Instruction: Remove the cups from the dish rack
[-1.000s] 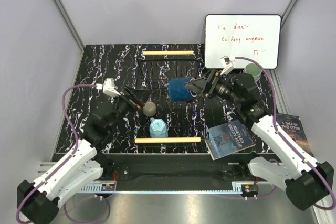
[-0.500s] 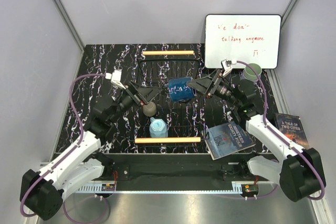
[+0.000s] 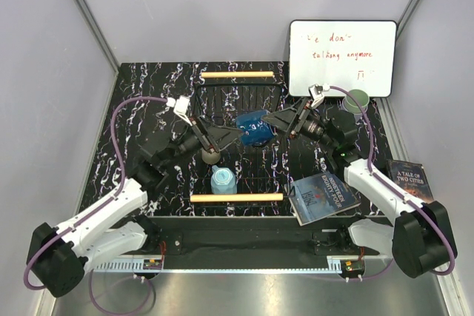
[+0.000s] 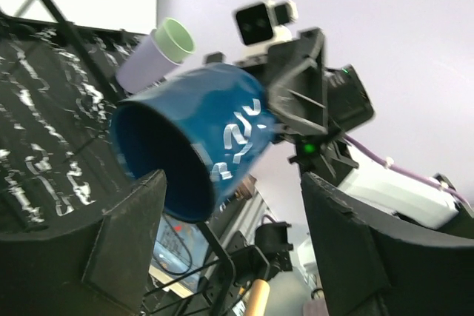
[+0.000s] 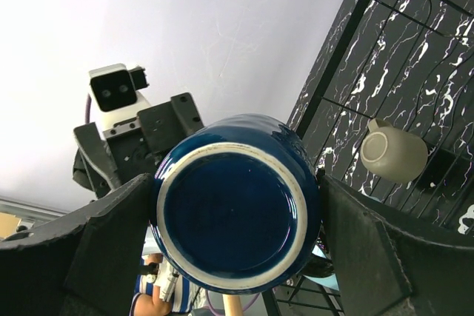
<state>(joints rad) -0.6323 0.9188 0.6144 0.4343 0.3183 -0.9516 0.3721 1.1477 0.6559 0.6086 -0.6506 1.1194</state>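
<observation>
My right gripper [image 3: 269, 124] is shut on the dark navy blue mug [image 3: 253, 129] and holds it on its side above the dish rack [image 3: 237, 197]. In the right wrist view the mug's base [image 5: 233, 234] sits between the fingers [image 5: 111, 249]. My left gripper [image 3: 231, 135] is open, its jaws just left of the mug's open mouth [image 4: 159, 160]. The beige mug [image 3: 211, 155] and the light blue mug [image 3: 223, 180] sit in the rack. The pale green tumbler [image 3: 358, 99] is nested in the lavender tumbler [image 4: 141, 68] on the table at the right.
A white whiteboard [image 3: 342, 57] leans at the back right. Two books [image 3: 322, 196] [image 3: 408, 179] lie at the front right. The rack's far wooden handle [image 3: 238, 75] is at the back. The beige mug also shows in the right wrist view [image 5: 392, 155].
My left gripper has swung right, from the rack's left side up to the navy mug's mouth. My right gripper has tilted and lowered the mug slightly.
</observation>
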